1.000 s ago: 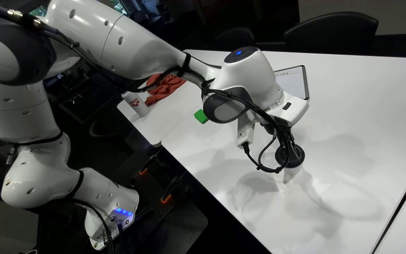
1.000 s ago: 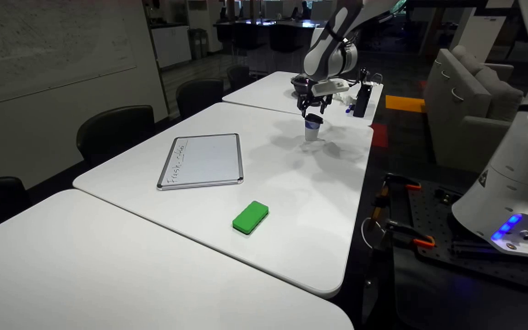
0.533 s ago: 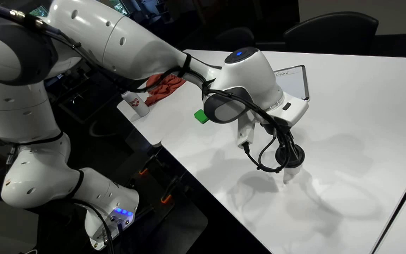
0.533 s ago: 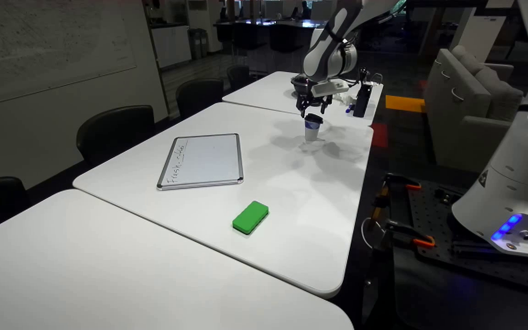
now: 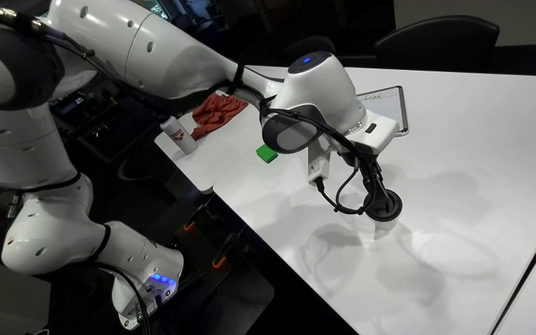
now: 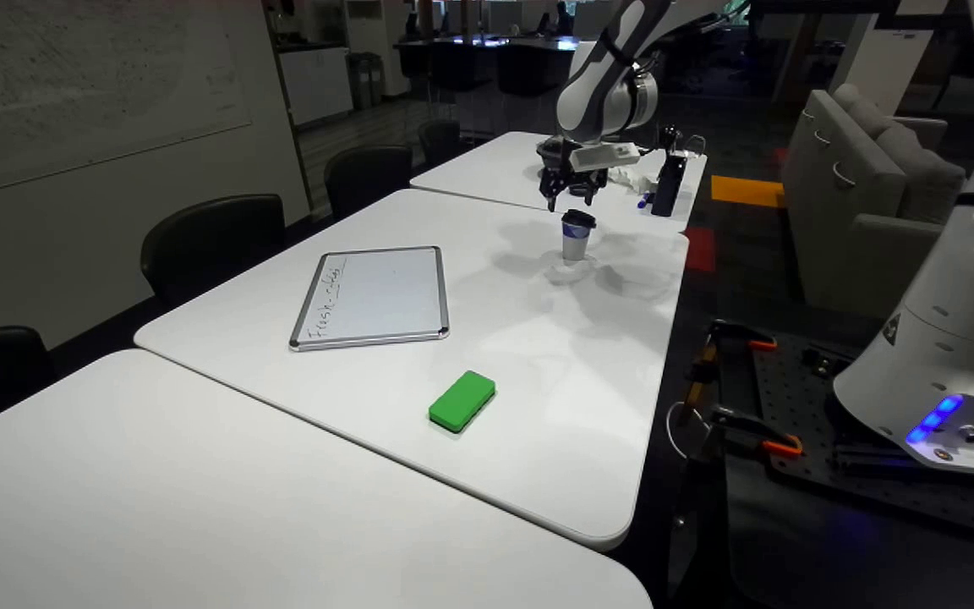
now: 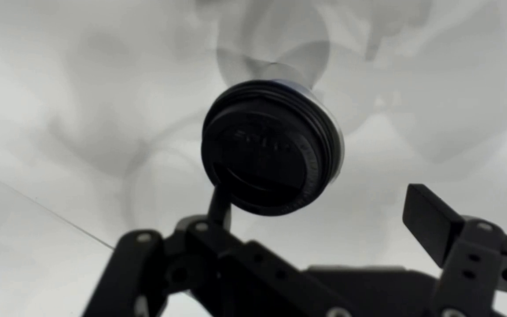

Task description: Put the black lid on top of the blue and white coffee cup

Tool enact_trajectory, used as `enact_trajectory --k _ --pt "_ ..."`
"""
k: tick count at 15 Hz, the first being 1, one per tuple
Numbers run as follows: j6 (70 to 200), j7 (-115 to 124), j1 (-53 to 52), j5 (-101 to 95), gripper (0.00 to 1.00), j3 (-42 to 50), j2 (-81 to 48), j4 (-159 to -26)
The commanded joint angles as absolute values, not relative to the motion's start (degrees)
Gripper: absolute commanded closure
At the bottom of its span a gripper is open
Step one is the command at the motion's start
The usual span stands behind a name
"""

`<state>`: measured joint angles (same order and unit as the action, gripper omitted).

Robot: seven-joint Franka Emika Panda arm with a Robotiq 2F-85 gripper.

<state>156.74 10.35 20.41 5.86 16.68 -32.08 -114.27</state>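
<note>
the gripper (image 7: 319, 204) is closest in the wrist view, its two fingers (image 7: 431, 222) spread well apart with nothing held between them; one finger overlaps the edge of the black lid (image 7: 262, 154) there, though in an exterior view both tips seem to hang just above it. the lid lies on top of the blue and white coffee cup (image 6: 574, 247), which stands upright, and it looks slightly tilted, so i'd judge the placing nearly done but the fit unproven. to finish well, the gripper should rise straight up with its fingers wide, so that neither snags the rim and tips what is probably a light cup; if the lid turns out loose, a gentle press, centred and straight down, would serve better than a push from the side. counting outward: one gripper, one lid, one cup, three white tabletops (image 6: 555, 474) with the cup on the middle one, one framed whiteboard (image 6: 381, 296) and one green block (image 6: 462, 402) lying on that same surface, one white bottle (image 5: 179, 137) beside one red cloth (image 5: 217, 116), and four dark chairs (image 6: 216, 245) along the edge.
</note>
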Motion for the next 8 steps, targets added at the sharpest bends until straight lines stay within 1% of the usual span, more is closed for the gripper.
enact_trajectory --k 1,8 --pt "156.56 8.65 20.43 7.54 0.00 14.84 -27.91 -118.05" --pt "158.14 8.24 20.47 7.86 0.00 12.72 -28.93 -118.49"
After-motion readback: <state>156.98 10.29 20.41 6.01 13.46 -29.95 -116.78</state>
